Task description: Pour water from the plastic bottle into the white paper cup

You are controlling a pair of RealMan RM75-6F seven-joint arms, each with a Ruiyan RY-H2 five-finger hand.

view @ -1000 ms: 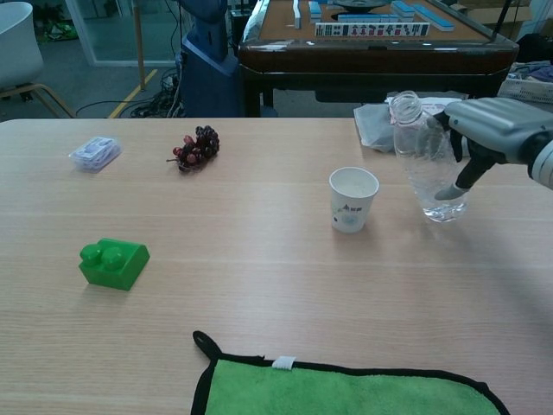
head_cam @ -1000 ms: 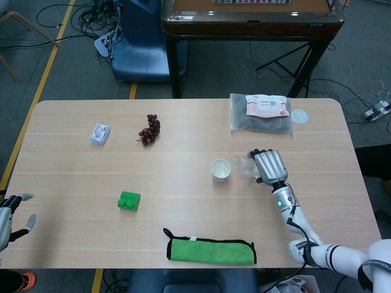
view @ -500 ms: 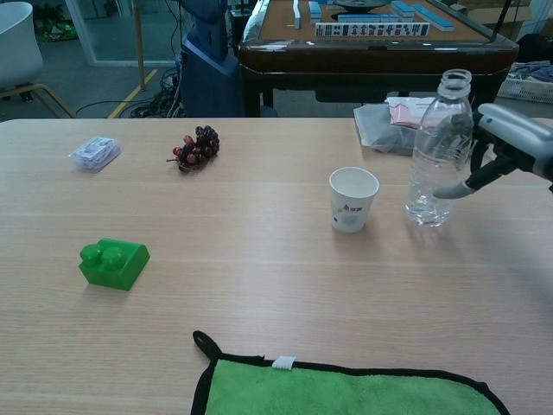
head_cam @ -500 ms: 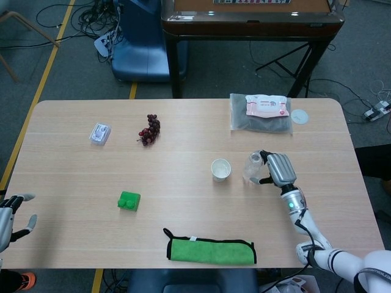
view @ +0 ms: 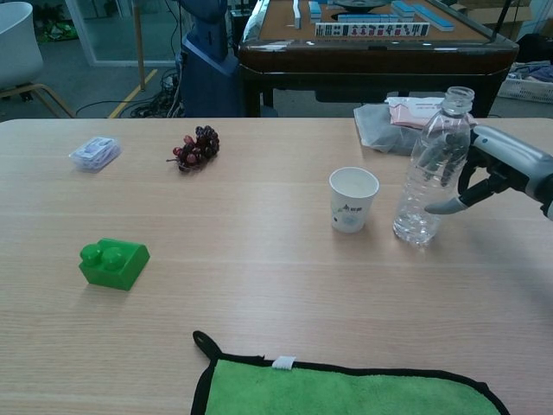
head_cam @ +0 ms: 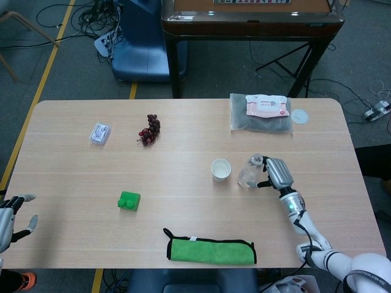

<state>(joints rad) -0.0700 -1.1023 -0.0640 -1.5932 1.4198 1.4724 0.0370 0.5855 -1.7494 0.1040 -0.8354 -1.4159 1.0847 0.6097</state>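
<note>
Desk (view: 259,294) carries it all. Plastic bottle (view: 429,169) stands just right of the white paper cup (view: 352,199), uncapped, tilted a bit twd my right hand (view: 501,169), whose fingers (view: 445,206) touch its side w/o a full wrap. Left hand (head_cam: 9,217) idles well left of cup, fingers spread, holding nothing.

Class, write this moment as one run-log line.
phase: bottle set beside cup | right hand: touches side of plastic bottle, tilted, base on table | white paper cup: upright | left hand: idle, open
</note>
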